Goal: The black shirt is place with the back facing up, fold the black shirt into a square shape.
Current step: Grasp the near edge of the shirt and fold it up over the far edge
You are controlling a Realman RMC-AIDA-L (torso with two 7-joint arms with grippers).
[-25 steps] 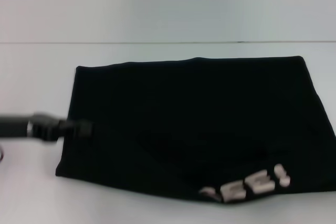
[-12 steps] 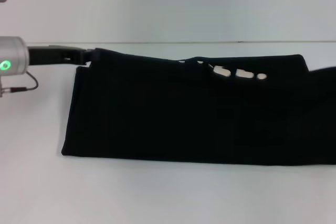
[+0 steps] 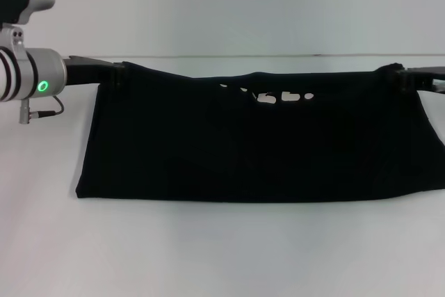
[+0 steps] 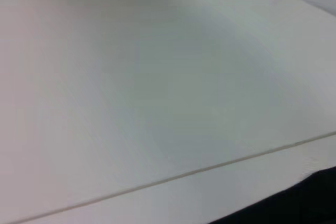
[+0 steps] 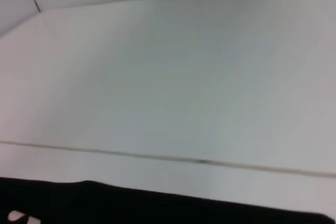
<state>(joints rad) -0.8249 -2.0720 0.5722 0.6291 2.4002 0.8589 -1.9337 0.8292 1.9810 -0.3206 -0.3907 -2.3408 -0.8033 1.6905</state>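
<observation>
At each far corner of the one black shirt [image 3: 250, 151] sits a pincer — left gripper [image 3: 119, 74] and right gripper [image 3: 398, 78], two in all, each pinching the cloth. Under the shirt lies one white table [image 3: 222, 248] — behind it, a pale wall [image 3: 229, 5].

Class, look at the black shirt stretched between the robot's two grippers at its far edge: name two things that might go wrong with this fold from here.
1. The left gripper and right gripper each hold only a far corner of the black shirt; if either slips, the folded layer may drop unevenly.
2. The edge sags between the corners near the white lettering, so it might land wrinkled rather than straight, spoiling the square.
</observation>
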